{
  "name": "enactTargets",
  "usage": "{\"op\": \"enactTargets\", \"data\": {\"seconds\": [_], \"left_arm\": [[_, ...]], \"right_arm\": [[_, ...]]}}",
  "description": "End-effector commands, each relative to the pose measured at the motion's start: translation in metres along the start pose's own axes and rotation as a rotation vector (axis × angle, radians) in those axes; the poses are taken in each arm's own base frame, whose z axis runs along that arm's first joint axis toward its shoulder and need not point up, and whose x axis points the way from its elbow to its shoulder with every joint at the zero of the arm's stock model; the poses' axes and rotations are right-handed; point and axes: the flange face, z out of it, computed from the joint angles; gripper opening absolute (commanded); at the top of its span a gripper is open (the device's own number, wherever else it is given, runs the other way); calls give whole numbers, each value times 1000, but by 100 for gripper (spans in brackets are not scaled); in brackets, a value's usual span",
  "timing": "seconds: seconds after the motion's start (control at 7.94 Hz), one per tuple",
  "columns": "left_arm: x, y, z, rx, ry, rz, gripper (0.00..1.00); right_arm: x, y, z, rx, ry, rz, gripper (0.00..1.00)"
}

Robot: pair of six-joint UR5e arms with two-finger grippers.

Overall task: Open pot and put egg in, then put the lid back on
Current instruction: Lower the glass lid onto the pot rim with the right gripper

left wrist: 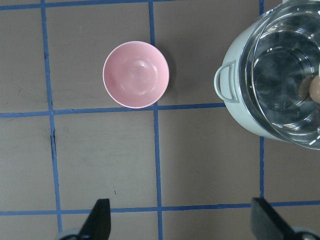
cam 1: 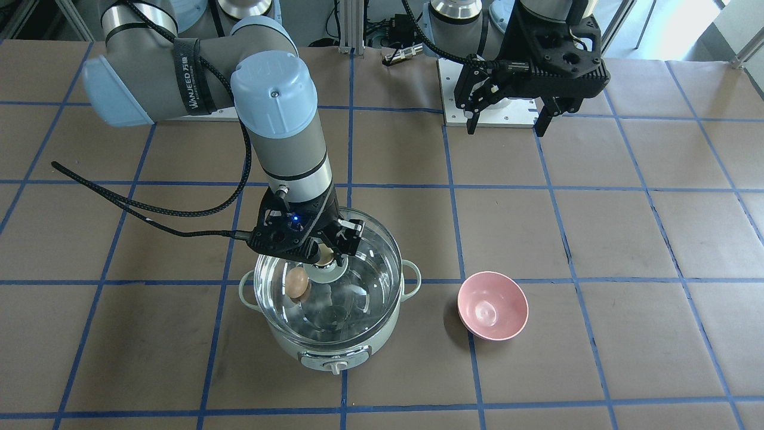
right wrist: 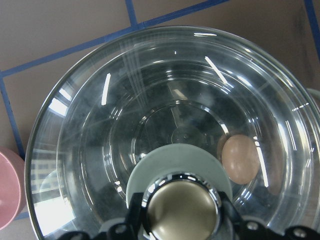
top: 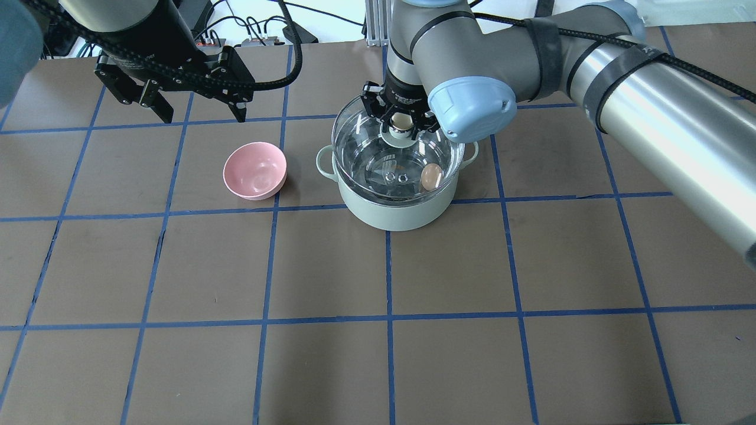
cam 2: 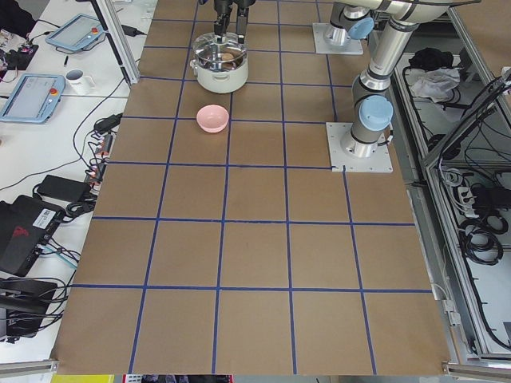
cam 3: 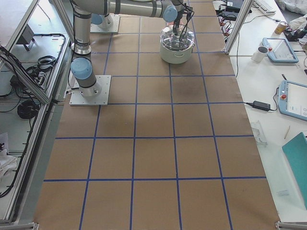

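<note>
Lid (right wrist: 150, 100) knob (right wrist: 180, 202) pinched by right end effector (top: 401, 121) over pot (top: 390, 215); egg (top: 432, 176) inside. Left end effector (top: 201, 109) wide, empty, upper left. Risk: off-centre release leaves lid tilted.

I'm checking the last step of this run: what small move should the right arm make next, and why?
Probably ease the lid straight down onto the pot. The egg already lies inside, and the right gripper is shut on the knob, holding the lid over the pot, seemingly a little above its rim; whether it touches yet I cannot tell.
</note>
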Motion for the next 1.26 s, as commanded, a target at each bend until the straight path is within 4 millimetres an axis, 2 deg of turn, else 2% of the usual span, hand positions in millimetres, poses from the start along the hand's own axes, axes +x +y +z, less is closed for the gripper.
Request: {"op": "enactTargets", "data": {"seconds": [0.0, 0.76, 1.13], "left_arm": [[0, 0, 1, -5, 0, 0, 100], [1, 1, 4, -12, 0, 2, 100], [2, 1, 4, -10, 0, 3, 100]], "right_arm": [[-3, 1, 2, -16, -25, 9, 0], [-4, 2, 11, -38, -31, 20, 0], [-2, 2, 15, -35, -13, 8, 7]]}}
